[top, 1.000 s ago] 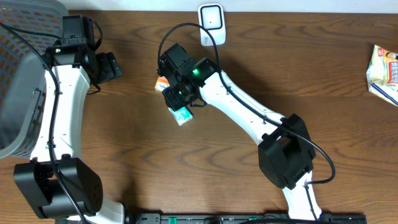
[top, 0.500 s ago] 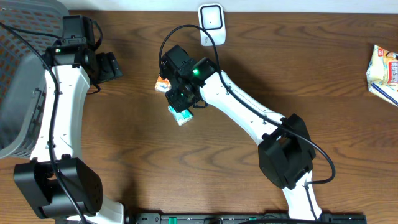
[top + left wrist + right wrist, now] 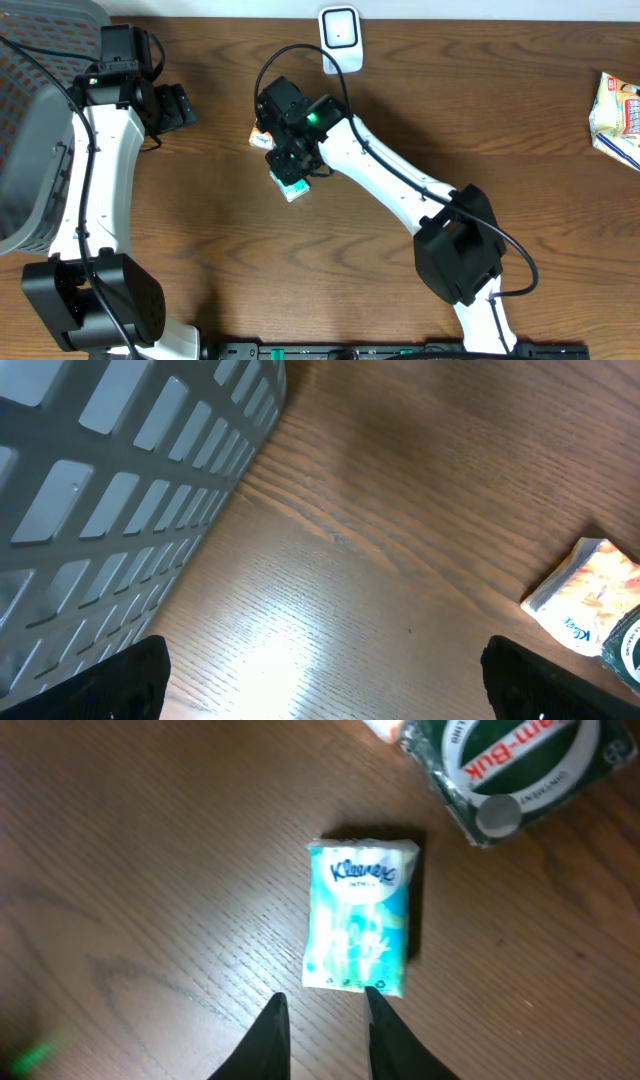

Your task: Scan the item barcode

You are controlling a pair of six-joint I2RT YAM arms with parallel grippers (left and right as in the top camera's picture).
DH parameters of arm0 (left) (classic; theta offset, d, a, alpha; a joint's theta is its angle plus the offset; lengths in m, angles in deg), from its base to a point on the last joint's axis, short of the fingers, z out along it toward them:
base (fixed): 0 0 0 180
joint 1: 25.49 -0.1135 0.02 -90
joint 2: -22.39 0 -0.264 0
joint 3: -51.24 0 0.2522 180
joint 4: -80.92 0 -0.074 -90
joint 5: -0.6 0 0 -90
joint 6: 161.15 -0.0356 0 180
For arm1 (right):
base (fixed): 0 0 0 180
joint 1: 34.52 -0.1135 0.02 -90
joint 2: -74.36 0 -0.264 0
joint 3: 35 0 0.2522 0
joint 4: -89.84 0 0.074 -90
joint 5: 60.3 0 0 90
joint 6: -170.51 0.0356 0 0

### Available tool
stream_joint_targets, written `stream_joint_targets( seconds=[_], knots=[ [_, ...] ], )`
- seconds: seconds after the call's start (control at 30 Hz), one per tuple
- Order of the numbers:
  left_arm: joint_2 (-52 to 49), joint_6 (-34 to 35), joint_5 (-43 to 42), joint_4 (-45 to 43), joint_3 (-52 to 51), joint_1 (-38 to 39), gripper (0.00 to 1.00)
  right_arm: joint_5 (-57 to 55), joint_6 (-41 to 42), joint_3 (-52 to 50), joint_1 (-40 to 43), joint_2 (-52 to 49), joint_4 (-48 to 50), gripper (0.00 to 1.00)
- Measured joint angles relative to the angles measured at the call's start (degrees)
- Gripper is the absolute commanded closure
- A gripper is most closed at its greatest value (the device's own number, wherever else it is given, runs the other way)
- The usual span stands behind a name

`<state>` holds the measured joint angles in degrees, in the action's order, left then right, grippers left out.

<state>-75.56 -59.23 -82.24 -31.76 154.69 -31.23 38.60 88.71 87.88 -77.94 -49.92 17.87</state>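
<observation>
hidden or unclear: from overhead the right gripper [image 3: 285,152] covers part of the light blue kleenex tissue pack [image 3: 360,915]. its barcode cannot be made out in any view. the dark green packet with a round red-and-white label [image 3: 505,760] is cut off by the top edge of the right wrist view, and its lettering is only partly readable. the orange-and-white foil packet [image 3: 590,592] is half under the arm from overhead.

right fingers [image 3: 268,1040]: a narrow gap with bare wood between them, gripping nothing. the tissue pack lies flat on the brown wooden table [image 3: 200,250] just beyond the fingertips. the green packet is farther out and to the right.

left gripper [image 3: 322,665]: fingers wide apart, nothing between them. the grey slotted plastic basket [image 3: 120,470] is beyond the left finger, the orange packet beyond the right.

white barcode scanner [image 3: 340,28]: at the far table edge, well apart from both grippers.

yellow-and-white snack bag [image 3: 618,112]: cut off at the right edge.
</observation>
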Motion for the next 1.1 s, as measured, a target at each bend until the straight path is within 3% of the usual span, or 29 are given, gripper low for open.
stream_joint_targets(
  seconds=[0.17,0.53,0.63,0.73,0.93,1.03,1.1],
  knots=[
    [0.00,0.00,0.00,0.00,0.00,0.00,0.02,0.04,-0.87,-3.76,-1.92,0.00,5.75,0.74],
    [0.00,0.00,0.00,0.00,0.00,0.00,0.02,-6.49,-1.27,-15.56,-3.91,0.00,18.47,0.69],
    [0.00,0.00,0.00,0.02,0.00,0.00,0.03,-7.80,-1.29,-17.46,-3.93,0.07,20.87,0.72],
    [0.00,0.00,0.00,0.00,0.00,0.00,0.02,-10.49,-1.57,-18.47,-4.13,0.50,21.40,0.83],
    [0.00,0.00,0.02,0.00,0.00,0.00,0.02,-19.50,-1.33,-18.71,-3.87,0.61,18.64,0.83],
    [0.00,0.00,0.00,0.00,0.00,0.00,0.02,-22.69,-1.33,-18.88,-3.23,0.61,17.42,0.77],
    [0.00,0.00,0.00,0.02,0.00,0.00,0.03,-23.96,-1.09,-18.99,-2.49,0.61,16.94,0.66]
  ],
)
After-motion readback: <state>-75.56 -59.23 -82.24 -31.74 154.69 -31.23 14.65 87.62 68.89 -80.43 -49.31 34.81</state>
